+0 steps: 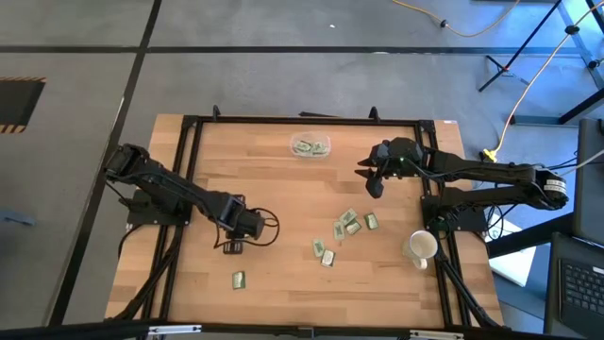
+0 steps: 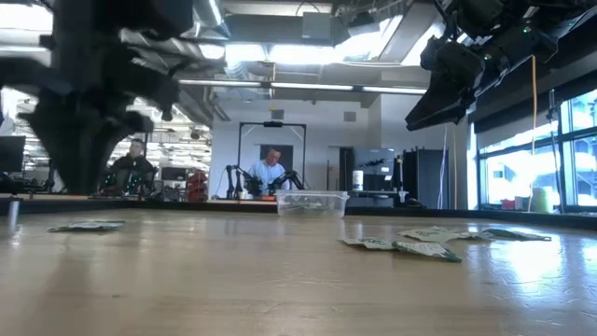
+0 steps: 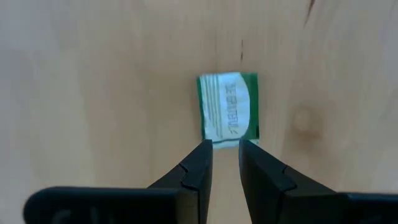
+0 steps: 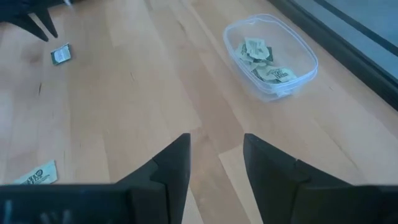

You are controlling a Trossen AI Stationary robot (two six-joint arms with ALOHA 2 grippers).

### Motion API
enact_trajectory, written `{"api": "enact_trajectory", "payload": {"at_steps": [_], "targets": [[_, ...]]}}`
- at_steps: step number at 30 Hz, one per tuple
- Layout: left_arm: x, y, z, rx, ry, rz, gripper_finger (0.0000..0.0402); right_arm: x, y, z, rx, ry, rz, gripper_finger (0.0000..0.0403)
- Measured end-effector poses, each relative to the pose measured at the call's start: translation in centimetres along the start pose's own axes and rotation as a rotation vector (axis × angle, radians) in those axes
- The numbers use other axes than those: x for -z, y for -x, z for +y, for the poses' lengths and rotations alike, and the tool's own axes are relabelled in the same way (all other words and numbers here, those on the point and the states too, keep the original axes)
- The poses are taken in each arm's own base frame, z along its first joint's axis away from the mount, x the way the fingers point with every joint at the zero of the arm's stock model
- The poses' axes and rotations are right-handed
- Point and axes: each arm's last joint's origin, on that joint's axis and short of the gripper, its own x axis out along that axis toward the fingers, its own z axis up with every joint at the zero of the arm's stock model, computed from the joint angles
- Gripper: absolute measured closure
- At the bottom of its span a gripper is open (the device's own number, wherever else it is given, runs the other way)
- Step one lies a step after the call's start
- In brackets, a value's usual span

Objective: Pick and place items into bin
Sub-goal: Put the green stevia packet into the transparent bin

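Wooden table (image 1: 283, 208) holds the clear bin (image 1: 310, 146) with several packets inside, near its far edge. Right gripper (image 1: 375, 184) hovers spread nearby; left gripper (image 3: 225, 152) stands slightly parted over 1 green-white packet (image 3: 229, 111).

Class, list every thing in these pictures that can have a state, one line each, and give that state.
bin: upright, several packets inside
cup: standing upright
lone packet: flat on the table
packet under left gripper: flat, not gripped
loose packets: scattered flat near the cup
left gripper: fingers narrowly apart at the packet's edge
right gripper: open, empty, raised
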Motion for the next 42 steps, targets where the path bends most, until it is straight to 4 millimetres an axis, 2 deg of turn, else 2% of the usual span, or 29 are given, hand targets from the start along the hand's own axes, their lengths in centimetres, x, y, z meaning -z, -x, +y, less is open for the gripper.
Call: {"api": "enact_trajectory", "payload": {"at_steps": [4, 15, 24, 33, 38, 42], "targets": [[0.2, -1.1, 0.0, 0.024, 0.007, -0.041, 0.0329, 0.0, 0.0, 0.0, 0.000, 0.000, -0.001, 0.0251], [1.6, -3.1, 0.5, 0.006, 0.017, -0.017, 0.0330, 0.0, 0.0, 0.0, 0.001, 0.001, -0.001, 0.0251], [1.5, -3.3, 0.5, 0.003, 0.031, -0.019, 0.0335, 0.0, 0.0, 0.0, 0.001, 0.002, -0.001, 0.0251], [1.4, -3.3, 0.4, 0.002, 0.036, -0.033, 0.0397, 0.0, 0.0, 0.0, 0.001, 0.003, 0.000, 0.0251], [1.4, -3.2, 0.4, 0.005, 0.034, -0.030, 0.0399, 0.0, 0.0, 0.0, 0.001, 0.003, 0.000, 0.0251], [0.8, -2.2, 0.3, 0.038, 0.022, -0.047, 0.0400, 0.0, 0.0, 0.0, 0.001, 0.003, 0.000, 0.0251]]}}
